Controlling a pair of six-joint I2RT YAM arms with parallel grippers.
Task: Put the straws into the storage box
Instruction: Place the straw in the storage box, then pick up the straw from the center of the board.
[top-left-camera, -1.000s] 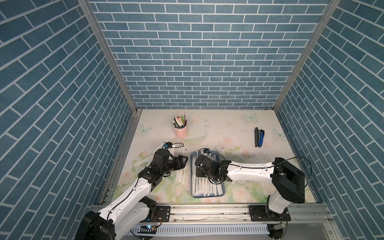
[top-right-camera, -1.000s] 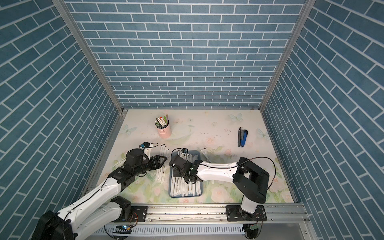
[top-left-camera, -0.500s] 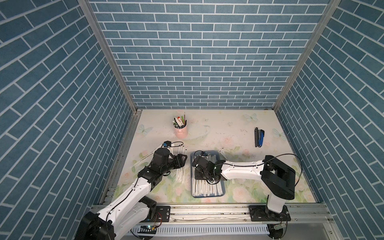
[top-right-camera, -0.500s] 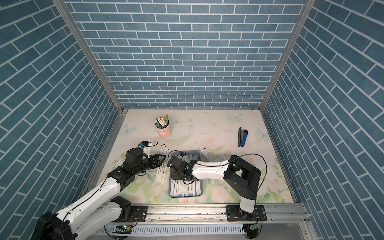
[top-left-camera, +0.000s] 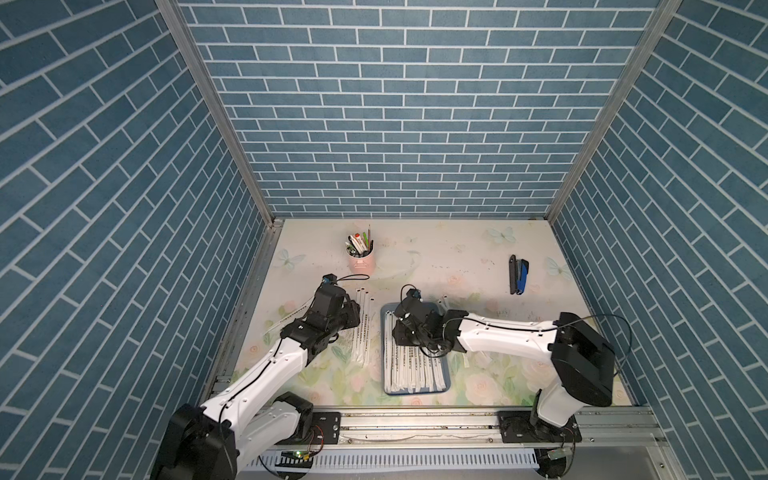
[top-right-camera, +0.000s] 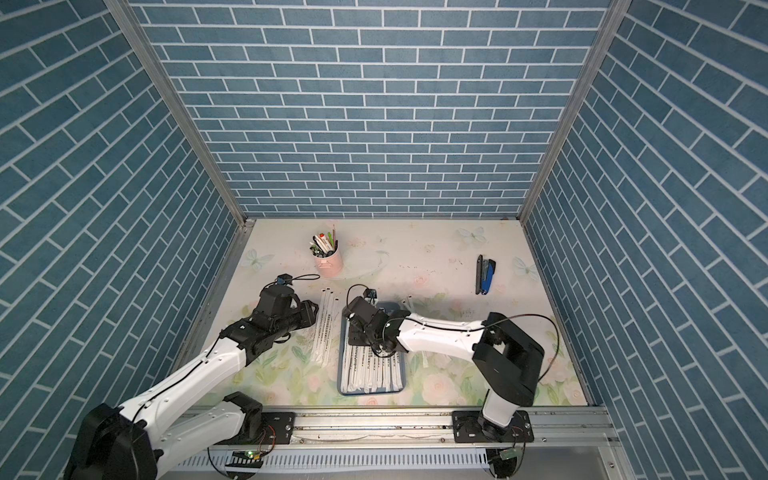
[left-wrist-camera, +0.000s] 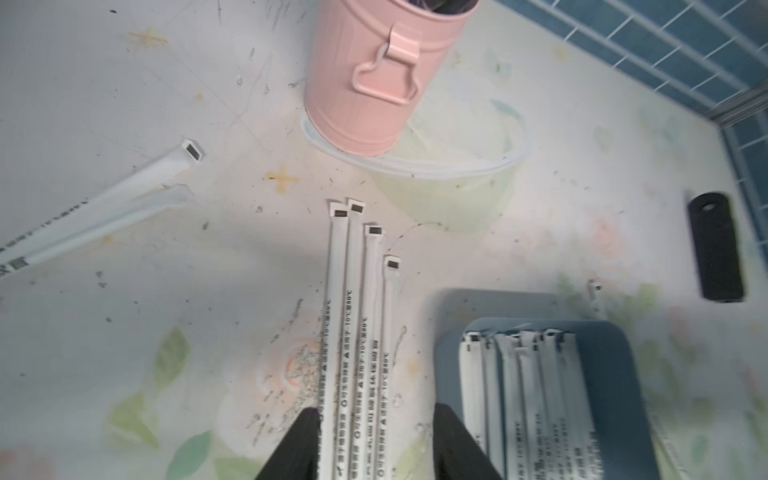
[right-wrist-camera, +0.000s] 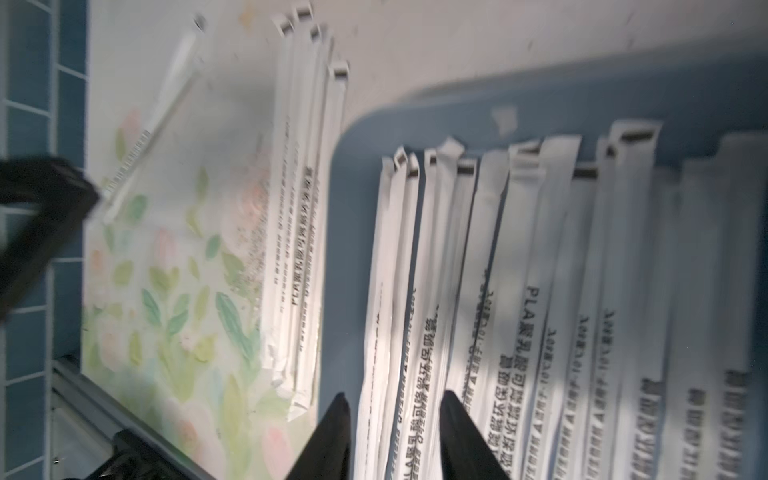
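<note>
Left pincer (left-wrist-camera: 376, 409) above and left of straws (left-wrist-camera: 357, 332), right pincer (right-wrist-camera: 395, 395) parted

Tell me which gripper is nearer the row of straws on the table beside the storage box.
Left. The left gripper hovers beside that row of straws; the right gripper hangs over the storage box next to them.

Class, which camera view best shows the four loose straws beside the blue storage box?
The left wrist view: the four loose straws fill the middle, print and end marks sharp. The right wrist view blurs them; both top views show thin slivers.
</note>
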